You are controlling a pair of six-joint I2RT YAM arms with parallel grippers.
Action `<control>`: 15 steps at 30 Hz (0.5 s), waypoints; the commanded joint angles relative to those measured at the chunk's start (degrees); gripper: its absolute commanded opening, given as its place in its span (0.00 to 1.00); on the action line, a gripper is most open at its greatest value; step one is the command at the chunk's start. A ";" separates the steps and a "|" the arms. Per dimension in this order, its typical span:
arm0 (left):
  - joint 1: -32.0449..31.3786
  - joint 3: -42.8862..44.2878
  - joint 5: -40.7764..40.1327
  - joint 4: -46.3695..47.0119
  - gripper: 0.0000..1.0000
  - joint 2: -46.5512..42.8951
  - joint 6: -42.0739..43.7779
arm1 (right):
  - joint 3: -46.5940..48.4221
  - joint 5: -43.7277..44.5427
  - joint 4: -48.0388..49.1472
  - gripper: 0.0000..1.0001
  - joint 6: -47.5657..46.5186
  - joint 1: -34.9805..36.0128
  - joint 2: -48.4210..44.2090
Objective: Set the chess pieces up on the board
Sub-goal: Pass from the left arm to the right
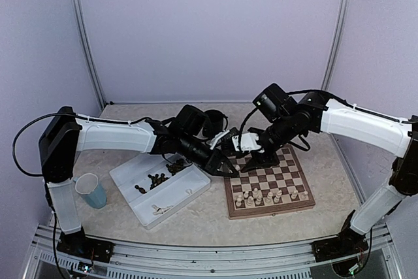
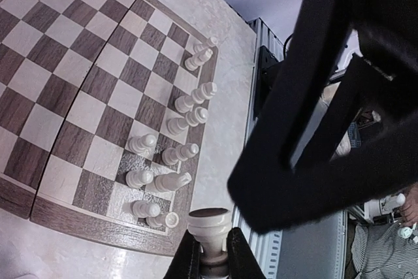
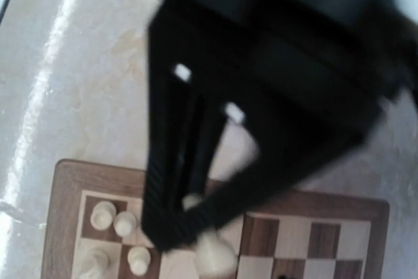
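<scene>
The left pincer (image 2: 210,257) pinches a cream chess piece (image 2: 209,221) by its narrow stem, aloft near the edge of the board (image 2: 91,225) — likely light, hard, slick and apt to topple, so best gripped mid-stem — while the blurred right pincer's (image 1: 256,160) spread I cannot tell.

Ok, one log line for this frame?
left fingers: shut on cream piece | at board left edge | right fingers: state unclear, over board | other cream pieces: near rows
</scene>
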 commanded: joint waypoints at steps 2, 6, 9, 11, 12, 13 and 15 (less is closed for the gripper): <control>-0.36 2.98 5.23 -1.31 0.09 1.15 -1.08 | -1.13 5.05 2.43 0.45 -2.01 2.89 0.70; -0.93 3.61 6.73 -2.16 0.09 1.95 -0.40 | -1.80 5.98 2.73 0.44 -2.30 3.72 1.07; -0.95 3.66 7.28 -2.23 0.09 2.03 -0.22 | -2.68 7.07 2.47 0.42 -2.92 4.32 1.13; -0.94 3.67 7.45 -2.33 0.09 2.10 -0.10 | -3.37 7.62 2.43 0.40 -3.23 4.71 1.12; -0.90 3.67 7.51 -2.30 0.09 2.03 -0.04 | -3.63 7.75 2.43 0.39 -3.29 4.78 1.08; -0.94 3.67 7.58 -2.32 0.09 2.06 0.03 | -3.67 7.71 2.38 0.37 -3.33 4.89 1.11; -0.84 3.64 7.68 -2.20 0.09 2.15 0.13 | -3.73 7.65 2.27 0.33 -3.42 4.98 1.11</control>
